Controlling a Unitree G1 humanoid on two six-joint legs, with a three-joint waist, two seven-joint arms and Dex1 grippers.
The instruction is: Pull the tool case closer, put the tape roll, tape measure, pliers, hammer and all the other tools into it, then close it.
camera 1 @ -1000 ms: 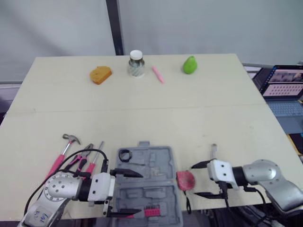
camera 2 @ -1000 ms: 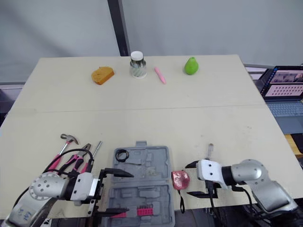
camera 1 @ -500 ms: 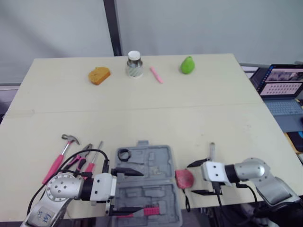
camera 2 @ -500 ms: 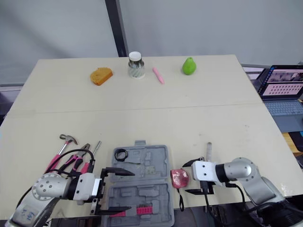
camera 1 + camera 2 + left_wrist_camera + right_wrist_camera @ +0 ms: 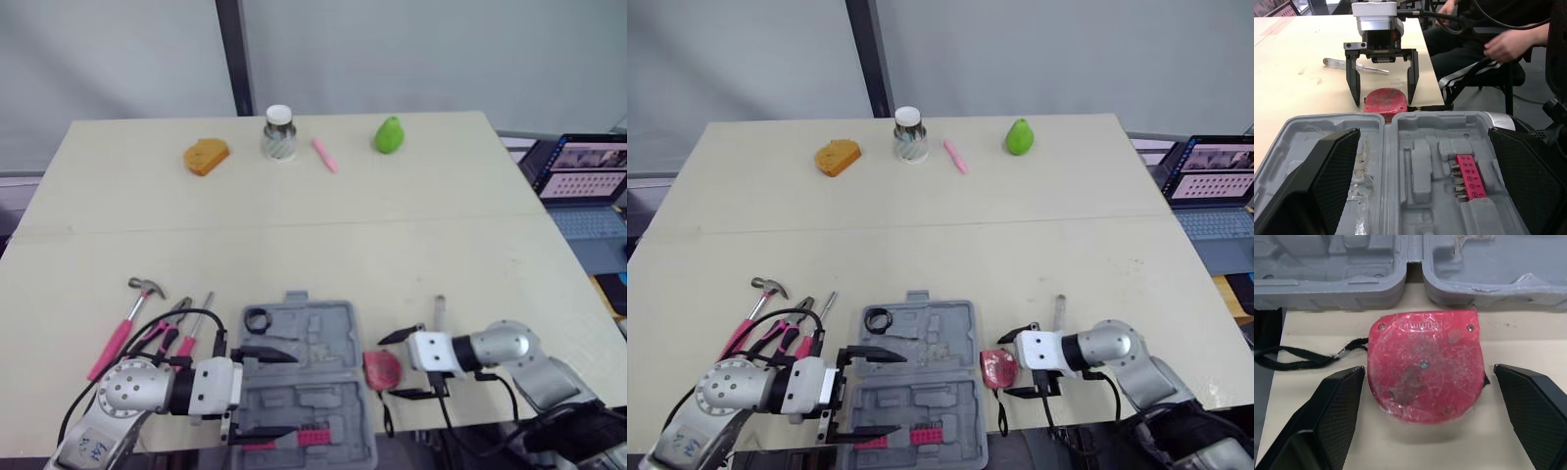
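Case [image 5: 313, 338] and tools at the table's [image 5: 294, 206] near edge.
Hammer [image 5: 122, 318] and pliers [image 5: 162, 330] are laid leftmost; the left gripper [image 5: 289, 399] is spread wide, empty, over the open case; the tape measure [image 5: 1425, 364] beside it is straddled, ungripped, by the spread right gripper [image 5: 1001, 364].

Middle of frame: the table [image 5: 294, 245] is bare, free passage across. Lower centre: the open tool case [image 5: 304, 377] blocks, with the left gripper [image 5: 294, 399] spread wide over its trays. The tape measure [image 5: 383, 369] sits just beside the case's right wall, tight on that side. The right gripper [image 5: 385, 367] straddles it with gaps both sides. Lower left: hammer [image 5: 122, 318], pliers [image 5: 162, 333] and screwdriver [image 5: 196, 328] lie close together.
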